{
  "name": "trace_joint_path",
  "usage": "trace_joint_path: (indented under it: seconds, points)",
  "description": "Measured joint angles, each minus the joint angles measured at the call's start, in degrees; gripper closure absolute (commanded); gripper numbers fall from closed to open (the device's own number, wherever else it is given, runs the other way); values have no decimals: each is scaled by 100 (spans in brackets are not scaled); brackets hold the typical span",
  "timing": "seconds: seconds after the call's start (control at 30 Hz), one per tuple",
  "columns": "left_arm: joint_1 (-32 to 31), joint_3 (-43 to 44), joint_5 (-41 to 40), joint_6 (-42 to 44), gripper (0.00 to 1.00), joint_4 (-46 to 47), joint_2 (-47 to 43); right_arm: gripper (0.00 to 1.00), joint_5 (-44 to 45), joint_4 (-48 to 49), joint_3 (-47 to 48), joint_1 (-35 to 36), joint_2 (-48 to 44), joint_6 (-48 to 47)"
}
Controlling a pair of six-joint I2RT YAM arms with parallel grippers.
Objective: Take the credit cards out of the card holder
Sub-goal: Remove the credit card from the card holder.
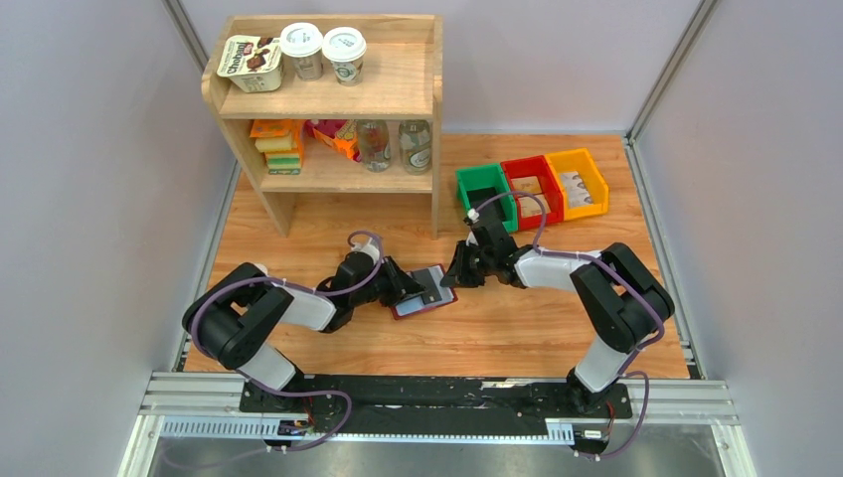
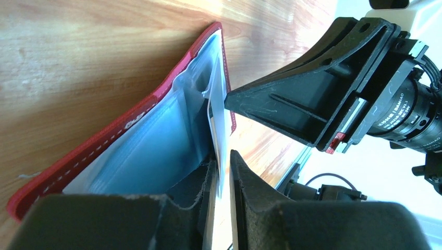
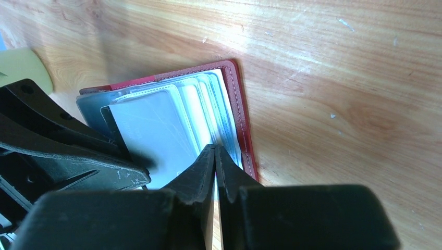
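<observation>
The dark-red card holder lies open on the table between both arms, with its grey-blue clear sleeves fanned up. My left gripper reaches in from the left and is closing on a thin pale credit card, which stands on edge between its jaws. In the right wrist view this greyish card sticks partly out of a sleeve. My right gripper comes from the right. Its jaws are pressed together on the sleeve edges near the holder's red rim.
Green, red and yellow bins stand at the back right. A wooden shelf with cups, bottles and packets stands at the back left. Grey walls close in both sides.
</observation>
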Motion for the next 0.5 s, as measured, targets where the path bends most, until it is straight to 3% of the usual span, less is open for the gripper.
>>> trace_joint_path:
  seconds: [0.2,0.27,0.5]
  points:
    - [24,-212,-15,0,90,-2,-140,92,46,0,0,0,-4,48]
    - [24,-293,-24,-4,99,-2,-205,92,48,0,-2,0,-4,63]
    - [55,-442,-85,2,100,-28,-415,92,48,4,0,0,-4,87]
